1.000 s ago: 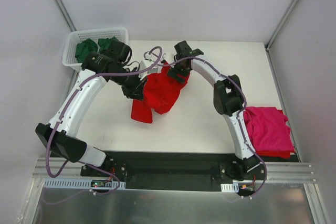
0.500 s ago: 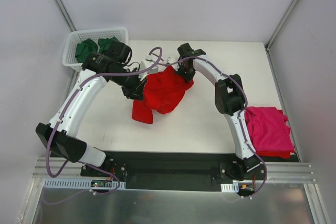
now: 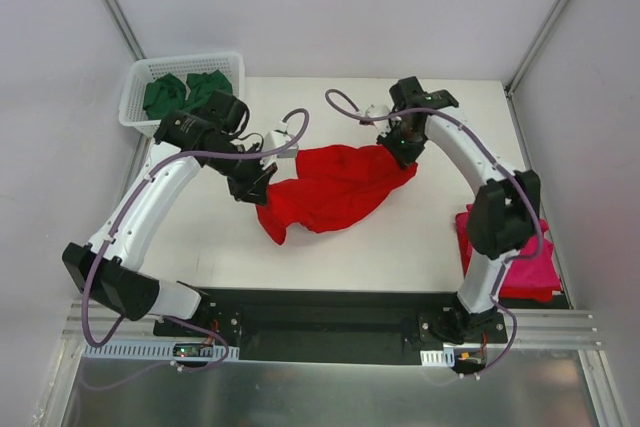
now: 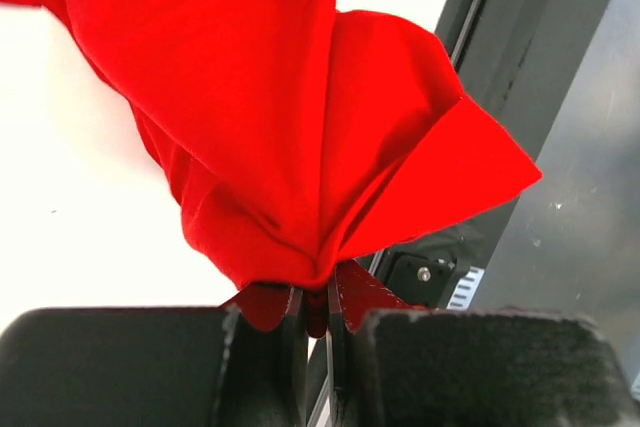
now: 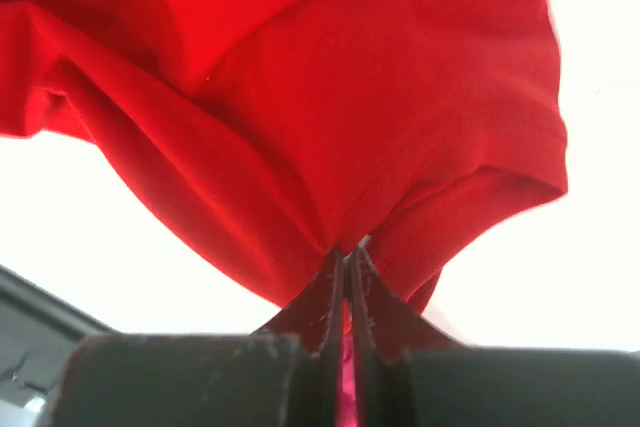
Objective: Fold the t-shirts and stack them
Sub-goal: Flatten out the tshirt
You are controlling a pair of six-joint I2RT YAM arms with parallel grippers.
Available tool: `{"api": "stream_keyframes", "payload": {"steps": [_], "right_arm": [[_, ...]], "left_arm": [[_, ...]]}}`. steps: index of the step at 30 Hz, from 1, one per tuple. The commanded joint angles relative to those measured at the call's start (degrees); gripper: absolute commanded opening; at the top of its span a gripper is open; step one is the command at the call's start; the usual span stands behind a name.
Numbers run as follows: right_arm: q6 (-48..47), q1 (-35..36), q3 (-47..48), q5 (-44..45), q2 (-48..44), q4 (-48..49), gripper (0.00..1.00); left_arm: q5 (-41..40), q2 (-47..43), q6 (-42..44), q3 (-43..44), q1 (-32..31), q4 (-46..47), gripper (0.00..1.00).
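A bright red t-shirt (image 3: 335,187) hangs stretched between both arms over the middle of the white table (image 3: 330,247). My left gripper (image 3: 256,184) is shut on its left end; in the left wrist view the red cloth (image 4: 300,147) bunches into the closed left gripper (image 4: 315,299). My right gripper (image 3: 400,150) is shut on the shirt's right end, and the red fabric (image 5: 330,97) gathers into the closed right gripper (image 5: 347,259). A magenta-pink t-shirt (image 3: 530,267) lies folded at the table's right edge, partly behind the right arm. Dark green t-shirts (image 3: 180,90) sit in the basket.
A white plastic lattice basket (image 3: 137,95) stands at the back left corner, on the table top. A black base rail (image 3: 330,317) runs along the near edge. Grey walls enclose the table on three sides.
The right gripper closed on the red shirt and pulled its end to the right, spreading the cloth out. The left gripper kept its grip and shifted slightly.
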Motion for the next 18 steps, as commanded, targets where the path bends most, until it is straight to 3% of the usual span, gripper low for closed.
{"api": "stream_keyframes", "payload": {"steps": [1, 7, 12, 18], "right_arm": [[1.2, 0.2, -7.0, -2.1, -11.2, -9.4, 0.01], [-1.2, 0.2, -13.6, -3.6, -23.3, -18.9, 0.01], [-2.4, 0.2, -12.5, -2.9, -31.1, -25.3, 0.01], [-3.4, -3.8, -8.7, -3.0, -37.7, -21.4, 0.01]], "left_arm": [[4.3, -5.7, 5.5, -1.7, 0.4, -5.3, 0.0], [6.2, -14.6, 8.1, -5.2, 0.2, -7.2, 0.0], [7.7, -23.3, 9.4, -3.7, 0.2, -7.3, 0.0], [2.5, -27.0, 10.5, -4.3, 0.4, -4.4, 0.0]]}}
